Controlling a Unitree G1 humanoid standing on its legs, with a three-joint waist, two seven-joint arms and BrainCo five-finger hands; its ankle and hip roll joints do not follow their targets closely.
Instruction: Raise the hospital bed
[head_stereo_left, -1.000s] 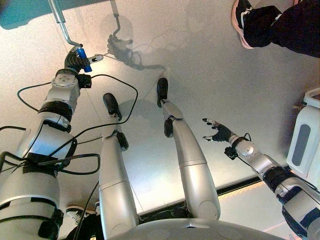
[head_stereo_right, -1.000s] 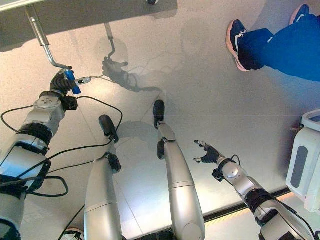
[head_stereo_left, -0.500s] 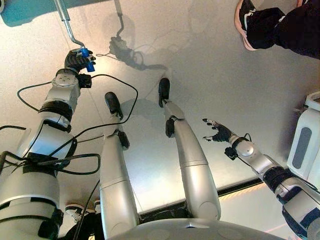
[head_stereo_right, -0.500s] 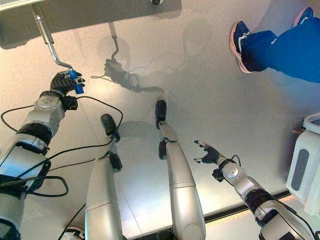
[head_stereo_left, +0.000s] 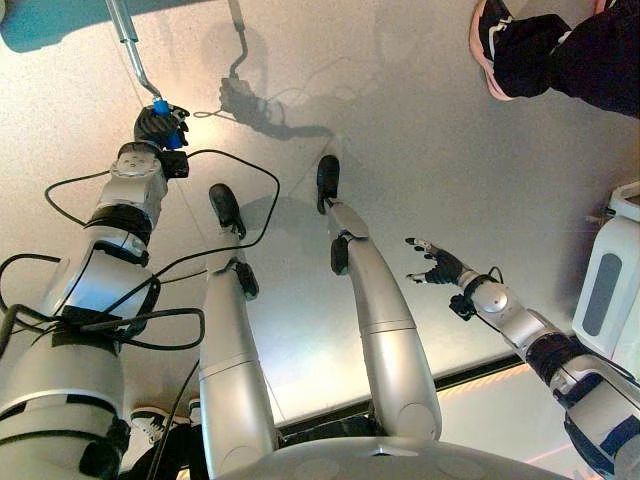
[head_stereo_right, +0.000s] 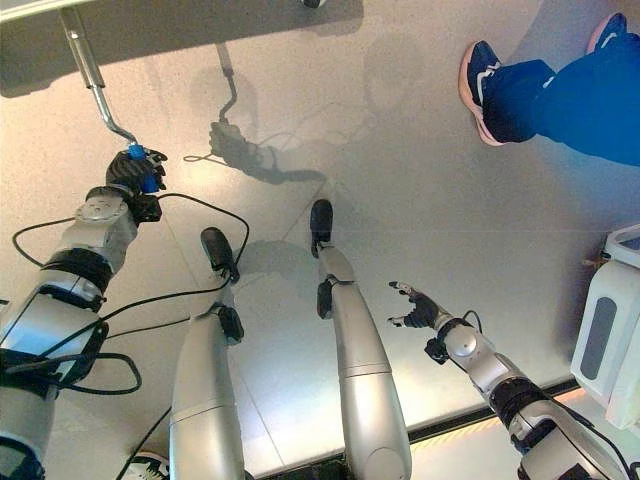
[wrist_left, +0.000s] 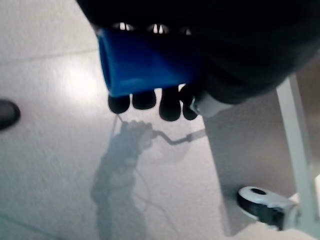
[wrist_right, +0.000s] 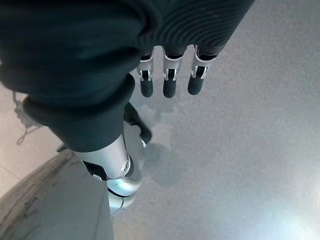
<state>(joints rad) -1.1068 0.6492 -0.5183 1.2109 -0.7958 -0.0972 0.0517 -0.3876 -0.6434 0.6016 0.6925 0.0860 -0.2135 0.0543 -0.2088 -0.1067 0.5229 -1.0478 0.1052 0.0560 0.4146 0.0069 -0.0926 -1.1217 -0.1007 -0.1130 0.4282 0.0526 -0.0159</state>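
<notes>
The left hand (head_stereo_left: 158, 126) was clamped around the blue grip (wrist_left: 145, 65) of the bed's metal crank handle (head_stereo_right: 95, 85), which reached down from the bed frame (head_stereo_right: 180, 25). The right hand (head_stereo_right: 415, 308) hung well away from the crank, fingers spread loosely over the floor (head_stereo_right: 400, 150), holding nothing. A person's shoe (head_stereo_right: 478, 85) stood far from the crank

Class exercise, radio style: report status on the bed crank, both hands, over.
Left hand shut on blue crank handle. Right hand open, idle over floor. Person's shoe nearby, clear of crank.
</notes>
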